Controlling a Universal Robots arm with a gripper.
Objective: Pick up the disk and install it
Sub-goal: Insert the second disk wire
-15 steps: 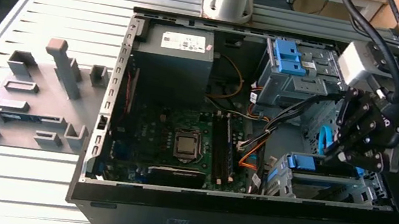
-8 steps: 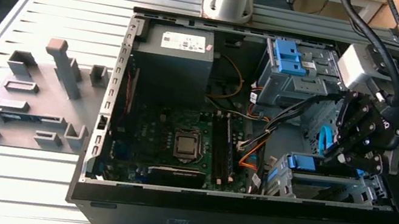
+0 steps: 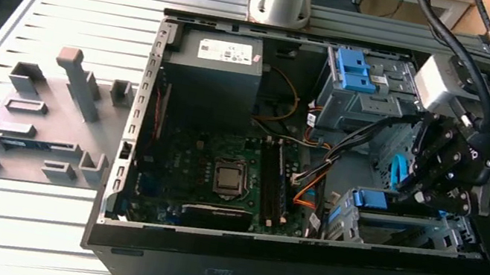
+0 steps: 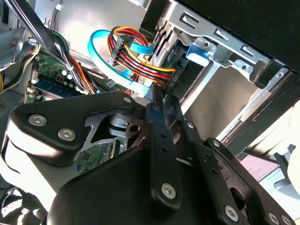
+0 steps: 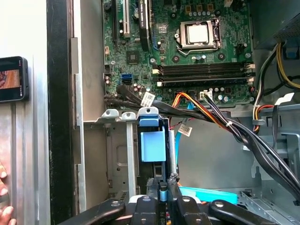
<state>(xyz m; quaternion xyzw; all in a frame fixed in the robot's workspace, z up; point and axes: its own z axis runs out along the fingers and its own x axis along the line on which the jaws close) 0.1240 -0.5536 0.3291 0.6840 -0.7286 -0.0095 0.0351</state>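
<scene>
The disk stands in a slot of the lower metal drive cage [image 3: 410, 231] of an open computer case. Its bright blue carrier end [image 5: 152, 145] faces out, and the metal body is hidden inside the cage. That blue end also shows in the exterior view [image 3: 373, 199] and the second wrist view [image 4: 201, 50]. My gripper [image 5: 162, 183] hangs inside the case right in front of the blue end, its black fingers slightly apart. I cannot tell whether the tips touch the disk. The gripper also appears in the exterior view [image 3: 429, 191] and in the second wrist view [image 4: 157, 99].
Bundled power and data cables [image 5: 220, 122] run close past the cage. The motherboard [image 3: 209, 169] and a grey power supply [image 3: 218, 65] lie beyond, and a blue bracket [image 3: 353, 69] sits in the upper cage. A grey fixture plate [image 3: 45, 125] lies beside the case. Fingers of a person's hand [image 5: 3, 211] show outside the case wall.
</scene>
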